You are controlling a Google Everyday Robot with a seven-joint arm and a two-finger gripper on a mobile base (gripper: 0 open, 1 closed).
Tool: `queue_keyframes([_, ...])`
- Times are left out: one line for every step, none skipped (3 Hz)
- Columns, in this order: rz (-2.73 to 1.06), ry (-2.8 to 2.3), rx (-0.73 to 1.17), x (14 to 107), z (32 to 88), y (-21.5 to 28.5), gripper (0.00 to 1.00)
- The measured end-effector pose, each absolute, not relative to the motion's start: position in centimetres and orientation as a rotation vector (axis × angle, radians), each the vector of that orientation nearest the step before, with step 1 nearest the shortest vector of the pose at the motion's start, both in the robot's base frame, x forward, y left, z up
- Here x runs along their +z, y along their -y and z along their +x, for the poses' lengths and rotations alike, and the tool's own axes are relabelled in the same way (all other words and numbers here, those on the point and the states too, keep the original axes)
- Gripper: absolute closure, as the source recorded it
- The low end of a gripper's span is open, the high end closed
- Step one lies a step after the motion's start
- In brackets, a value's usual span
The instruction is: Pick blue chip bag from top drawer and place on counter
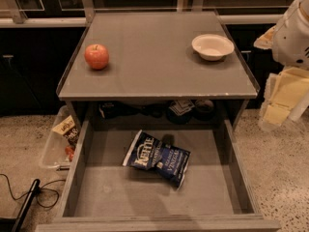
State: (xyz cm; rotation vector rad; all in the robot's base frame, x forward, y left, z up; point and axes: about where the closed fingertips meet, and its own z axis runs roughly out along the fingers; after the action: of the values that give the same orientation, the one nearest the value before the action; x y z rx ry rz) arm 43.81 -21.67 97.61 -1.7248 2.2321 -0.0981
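The blue chip bag (157, 158) is crinkled navy foil with white "Kettle" lettering. It lies flat in the middle of the open top drawer (111, 187), a wide shallow grey drawer pulled out toward me. The counter (154, 57) is the flat grey top above and behind the drawer. My gripper (282, 95) hangs off the white arm (293, 30) at the right edge of the view. It is beside the counter's right side, well to the right of and above the bag, and touches nothing.
A red apple (96, 56) stands on the counter's left and a white bowl (212, 46) on its back right. A clear plastic bin (54, 149) with a tan snack bag (67, 128) sits on the floor left of the drawer. A black cable (29, 195) lies at lower left.
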Motion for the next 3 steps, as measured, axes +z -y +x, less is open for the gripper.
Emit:
queue_keyframes([-1.72,-2.224,-0.104,97.2,43.8,21.5,0.0])
queue_keyframes([-1.75,-2.17,-0.077,94.6,43.4,20.5,0.0])
queue_keyframes([-1.769,-2.136,-0.023,88.9,43.4,19.1,0.0])
